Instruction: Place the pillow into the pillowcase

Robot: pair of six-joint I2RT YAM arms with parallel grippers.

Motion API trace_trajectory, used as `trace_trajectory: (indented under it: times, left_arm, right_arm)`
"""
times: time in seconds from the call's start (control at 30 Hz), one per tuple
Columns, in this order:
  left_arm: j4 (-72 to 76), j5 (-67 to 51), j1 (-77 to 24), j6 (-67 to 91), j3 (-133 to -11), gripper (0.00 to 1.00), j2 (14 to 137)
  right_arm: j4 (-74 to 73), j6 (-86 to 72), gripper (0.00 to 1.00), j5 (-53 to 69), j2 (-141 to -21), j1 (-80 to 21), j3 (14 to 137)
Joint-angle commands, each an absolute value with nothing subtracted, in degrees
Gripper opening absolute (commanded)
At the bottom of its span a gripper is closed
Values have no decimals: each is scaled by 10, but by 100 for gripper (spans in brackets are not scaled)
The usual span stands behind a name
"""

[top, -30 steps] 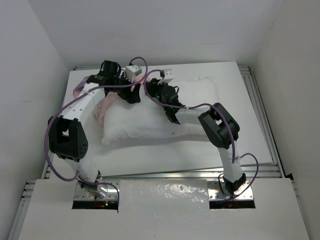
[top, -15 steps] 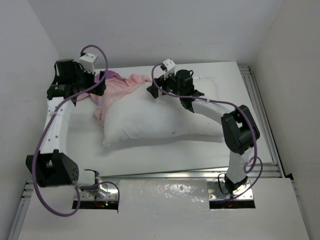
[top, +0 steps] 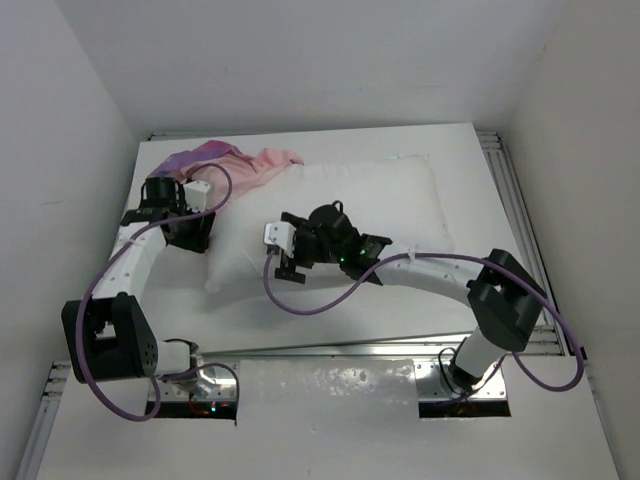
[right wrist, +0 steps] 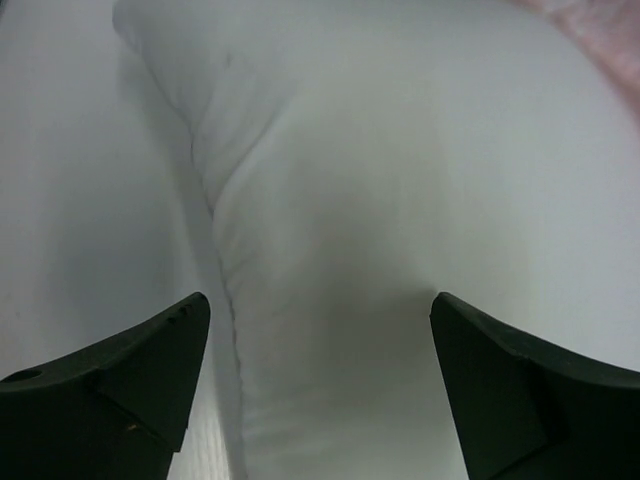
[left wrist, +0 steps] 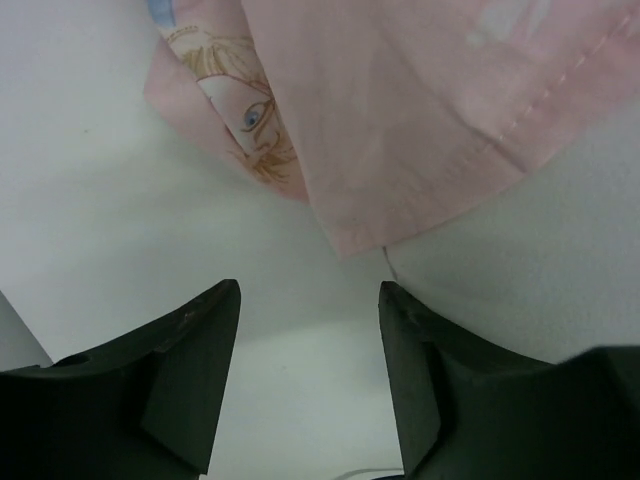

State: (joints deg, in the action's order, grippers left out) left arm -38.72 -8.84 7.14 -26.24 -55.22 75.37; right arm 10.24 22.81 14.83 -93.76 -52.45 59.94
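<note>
Pillow lies bare on desk, pillowcase bunched at its far-left corner. Your left claw and right claw are spread, empty. Insertion not begun.

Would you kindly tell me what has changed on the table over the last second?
Both grippers drew back from the far edge of the pillow. The left gripper now hangs open and empty beside its left end, and the right gripper is open over its near-left part. The pillowcase lies bunched by its far-left corner. The pillow stayed put, still uncased.
</note>
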Motion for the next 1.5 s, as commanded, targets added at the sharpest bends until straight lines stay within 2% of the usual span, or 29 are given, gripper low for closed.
trace_trajectory:
  times: [0.0,0.13,0.33,0.37,0.4,0.43,0.47,0.5,0.7,0.73,0.77,0.8,0.83,0.87,0.9,1.07,1.27,1.47]
  left_arm:
    - [-334,-111,74,-282,-552,58,763]
    - [-298,-105,74,-281,-539,62,807]
    - [-272,-124,74,-267,-560,50,883]
    - [-268,-133,74,-266,-560,43,894]
    - [-267,-151,73,-264,-562,29,903]
    - [-268,-160,73,-263,-563,29,903]
    - [-270,-167,74,-260,-568,11,910]
    - [-279,-171,73,-258,-572,1,911]
    - [-351,-187,73,-285,-587,0,852]
    - [-359,-190,73,-291,-586,0,840]
    - [-368,-193,73,-295,-586,0,828]
    - [-376,-195,74,-304,-586,0,817]
    - [-384,-196,73,-308,-587,0,798]
    - [-403,-202,72,-315,-591,0,790]
    - [-415,-206,72,-322,-595,0,779]
    - [-475,-231,61,-322,-651,0,766]
    - [-514,-207,33,-368,-703,0,758]
    - [-559,-246,23,-393,-753,0,758]
  right_arm:
    - [120,290,90,154,-922,-518,586]
    - [134,340,93,106,-933,-546,566]
    - [199,360,96,65,-965,-570,552]
    - [198,357,97,69,-974,-570,556]
    - [197,358,97,72,-990,-571,568]
    - [202,354,98,68,-1000,-571,571]
    - [211,351,98,63,-1009,-571,574]
    - [238,349,99,55,-1019,-571,577]
    - [345,323,99,-14,-1127,-570,632]
    - [378,315,95,-23,-1138,-570,636]
    - [391,306,86,-32,-1147,-569,641]
    - [402,280,45,-44,-1154,-563,652]
    - [414,259,23,-62,-1162,-559,660]
    - [425,228,5,-95,-1178,-549,683]
    - [418,211,0,-104,-1188,-543,698]
    - [367,57,0,-96,-1257,-490,808]
    - [410,-21,0,-223,-1261,-463,898]
    - [334,-49,0,-272,-1289,-448,983]
